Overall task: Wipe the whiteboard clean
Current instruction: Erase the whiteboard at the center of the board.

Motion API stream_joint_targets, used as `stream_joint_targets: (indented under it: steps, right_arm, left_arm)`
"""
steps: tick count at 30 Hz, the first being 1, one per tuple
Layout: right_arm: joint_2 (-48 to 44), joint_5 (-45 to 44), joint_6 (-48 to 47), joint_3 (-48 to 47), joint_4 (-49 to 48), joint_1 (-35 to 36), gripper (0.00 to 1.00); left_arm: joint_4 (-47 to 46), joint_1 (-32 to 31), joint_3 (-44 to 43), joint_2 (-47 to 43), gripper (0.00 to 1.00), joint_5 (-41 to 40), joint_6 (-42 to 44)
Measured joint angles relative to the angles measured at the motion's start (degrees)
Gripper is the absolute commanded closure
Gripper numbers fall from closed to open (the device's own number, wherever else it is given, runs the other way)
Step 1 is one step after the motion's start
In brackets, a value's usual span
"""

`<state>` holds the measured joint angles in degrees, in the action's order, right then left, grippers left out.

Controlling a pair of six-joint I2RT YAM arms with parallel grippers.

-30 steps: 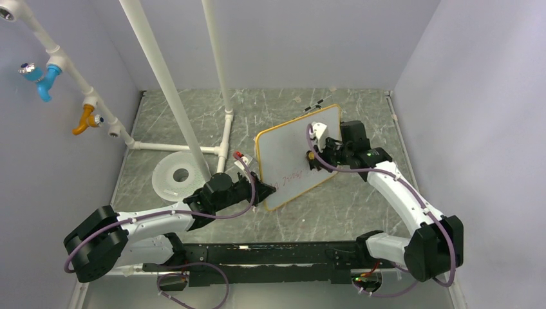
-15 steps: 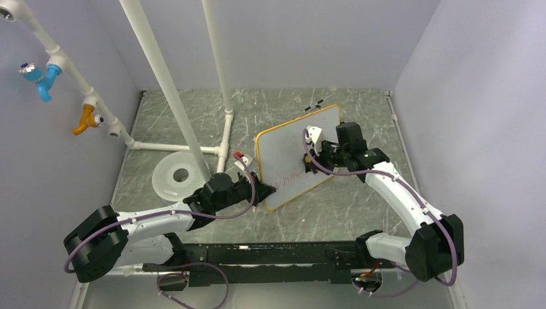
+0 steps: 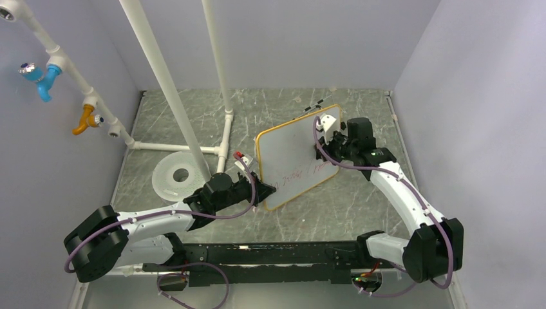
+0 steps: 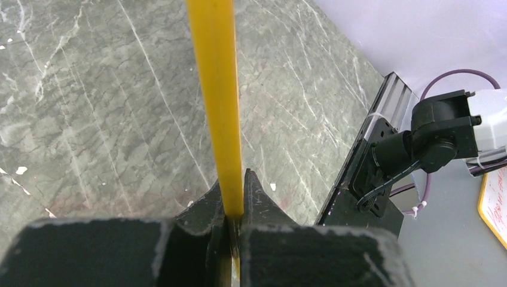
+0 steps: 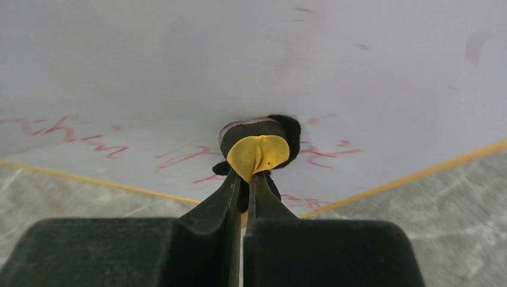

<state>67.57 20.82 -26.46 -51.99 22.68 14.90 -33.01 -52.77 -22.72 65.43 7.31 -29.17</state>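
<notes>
Whiteboard: whiteboard (image 3: 293, 151), white w/ thin orange-tan frame, sits mid-table, a bit right of centre. It's turned askew, long sides running near-left to far-right. It's tipped up, not lying flat.
Marks: red scrawl (image 3: 293, 175) in a band along the near long side; the far part of the face looks clean from above. In the rt wrist view there are red strokes left and right of the eraser, plus faint pinkish smudges higher up.
Left gripper: left gripper (image 4: 234, 190) is at the board's near-left corner, jaws closed on the frame edge (image 4: 218, 89). The edge shows edge-on as a yellow strip running up from between the tips.
Right gripper: right gripper (image 5: 244, 176) is over the board's right part, near its far-right end. Its jaws are pinched tight on an eraser (image 5: 257, 149), a small yellow piece w/ black felt.
Eraser contact: the felt side is against the white face, in among the red strokes and just in from the near frame line.
Arms: left arm reaches in low from near-left, right arm arches in from near-right. The two grippers are well apart on the board.
Table: grey-green marbled table (image 3: 322, 212).
Other: a white pipe frame (image 3: 169, 90) stands left of the board, w/ a round white disc (image 3: 169, 181) w/ centre hole at its foot, left of the left gripper. A blue tap (image 3: 40, 78) and an orange tap (image 3: 84, 121) hang on pipework at the far left.
</notes>
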Motion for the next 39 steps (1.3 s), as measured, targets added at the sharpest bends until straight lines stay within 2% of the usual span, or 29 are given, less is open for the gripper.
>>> stream_joint_targets:
  steps: [7, 11, 18, 23, 28, 35, 39]
  right_arm:
    - [-0.02, 10.23, -4.26, -0.04, 5.11, 4.61, 1.0]
    - [-0.24, 8.24, -0.61, -0.02, 3.85, 2.84, 1.0]
    - [-0.33, -1.7, 2.01, -0.02, -0.87, -1.09, 1.0]
    - [0.87, 2.25, -1.84, -0.02, 1.53, -0.22, 1.0]
    - [0.96, 9.79, -4.55, -0.5, 6.47, 3.21, 1.0]
    - [0.94, 6.51, -0.48, -1.31, 4.66, 0.66, 1.0]
    - [0.94, 4.09, -1.4, -1.27, 3.63, -0.5, 1.0]
  left_arm:
    - [0.09, 0.0, 0.0, 0.0, 1.0, -0.04, -0.26]
    - [0.09, 0.02, 0.0, 0.0, 1.0, -0.04, -0.28]
    - [0.09, 0.02, 0.0, -0.02, 1.0, 0.33, 0.2]
    - [0.13, 0.02, 0.0, -0.04, 1.0, 0.33, -0.22]
    - [0.28, 0.04, 0.0, -0.09, 1.0, 0.28, -0.42]
    - [0.22, 0.04, 0.0, -0.09, 1.0, 0.17, -0.28]
    - [0.22, 0.04, 0.0, -0.13, 1.0, 0.2, 0.02]
